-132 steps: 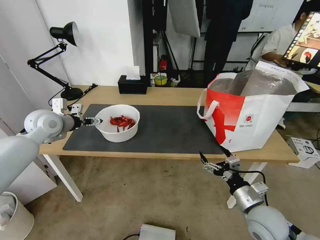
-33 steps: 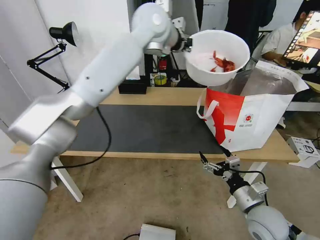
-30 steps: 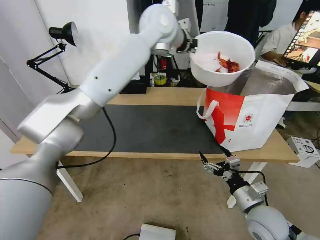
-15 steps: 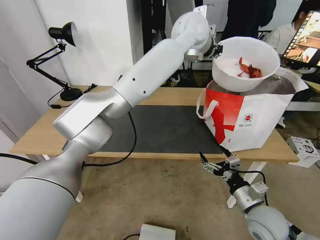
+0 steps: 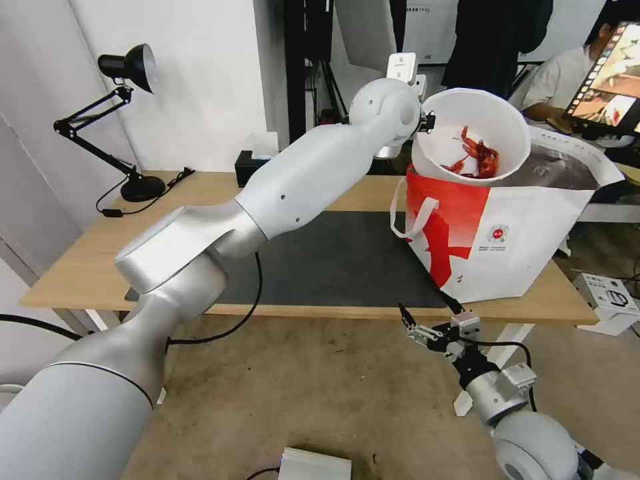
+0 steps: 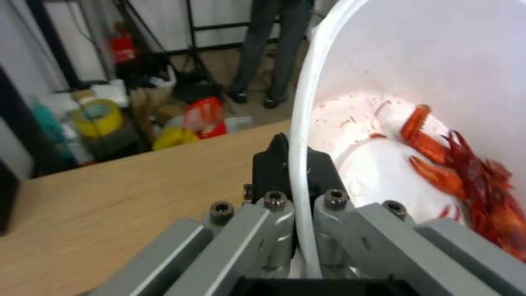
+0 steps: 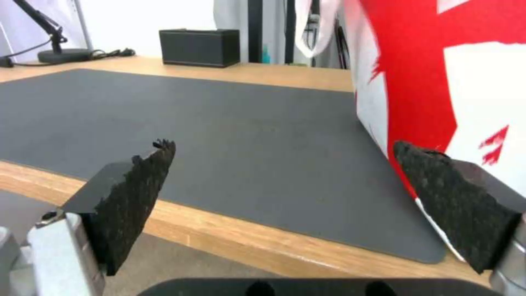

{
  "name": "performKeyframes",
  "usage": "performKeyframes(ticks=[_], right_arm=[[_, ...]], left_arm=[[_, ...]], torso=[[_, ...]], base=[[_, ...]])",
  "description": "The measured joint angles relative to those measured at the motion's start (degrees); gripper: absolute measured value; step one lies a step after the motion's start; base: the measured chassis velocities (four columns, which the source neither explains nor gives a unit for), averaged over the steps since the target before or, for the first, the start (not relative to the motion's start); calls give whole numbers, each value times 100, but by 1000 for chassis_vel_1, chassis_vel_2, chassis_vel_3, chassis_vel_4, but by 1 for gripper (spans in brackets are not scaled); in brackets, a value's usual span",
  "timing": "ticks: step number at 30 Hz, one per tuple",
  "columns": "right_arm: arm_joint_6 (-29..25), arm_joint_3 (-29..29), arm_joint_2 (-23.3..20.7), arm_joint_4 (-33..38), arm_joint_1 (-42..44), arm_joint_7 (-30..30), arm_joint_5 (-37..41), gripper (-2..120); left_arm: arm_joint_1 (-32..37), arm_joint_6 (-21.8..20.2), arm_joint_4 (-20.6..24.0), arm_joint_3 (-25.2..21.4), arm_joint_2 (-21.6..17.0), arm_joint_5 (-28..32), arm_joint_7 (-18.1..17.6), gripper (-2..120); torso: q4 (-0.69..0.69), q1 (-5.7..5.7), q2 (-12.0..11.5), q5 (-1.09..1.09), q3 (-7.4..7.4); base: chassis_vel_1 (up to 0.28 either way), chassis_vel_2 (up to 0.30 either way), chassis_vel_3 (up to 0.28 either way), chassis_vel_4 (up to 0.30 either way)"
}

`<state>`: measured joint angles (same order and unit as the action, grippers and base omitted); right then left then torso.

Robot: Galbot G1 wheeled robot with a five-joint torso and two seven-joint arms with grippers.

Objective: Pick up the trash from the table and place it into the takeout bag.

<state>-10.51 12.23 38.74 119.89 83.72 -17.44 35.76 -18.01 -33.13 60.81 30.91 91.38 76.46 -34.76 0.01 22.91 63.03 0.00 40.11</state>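
Observation:
The white round bowl with red scraps is tilted in the open mouth of the white-and-red takeout bag, which stands at the right end of the table. My left gripper is shut on the bowl's near rim. In the left wrist view the left gripper pinches the thin rim, and the scraps lie low inside the bowl. My right gripper hangs open just in front of the table's front edge, near the bag; its black pads stand wide apart.
A dark grey mat covers the table's middle. At the back stand a black tissue box and a black desk lamp. A person sits behind the bag at the far right. My left arm spans the table diagonally.
My left gripper lifted the bowl off the mat, carried it up and to the right, then lowered and tipped it into the bag's mouth. The right arm has not moved.

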Motion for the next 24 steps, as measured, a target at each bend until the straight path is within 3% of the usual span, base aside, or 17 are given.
performKeyframes(ticks=[10,17,24], right_arm=[[0,0,0,0,0,0,0,100],[0,0,0,0,0,0,0,100],[0,0,0,0,0,0,0,100]], left_arm=[[123,49,258,310,-20,-466,-101,0],[112,25,721,584,-254,-836,465,0],[-12,70,870,662,-355,-1033,845,0]], torso=[[-1,0,0,0,0],[-1,0,0,0,0],[0,0,0,0,0]], base=[[0,0,0,0],[0,0,0,0],[0,0,0,0]])
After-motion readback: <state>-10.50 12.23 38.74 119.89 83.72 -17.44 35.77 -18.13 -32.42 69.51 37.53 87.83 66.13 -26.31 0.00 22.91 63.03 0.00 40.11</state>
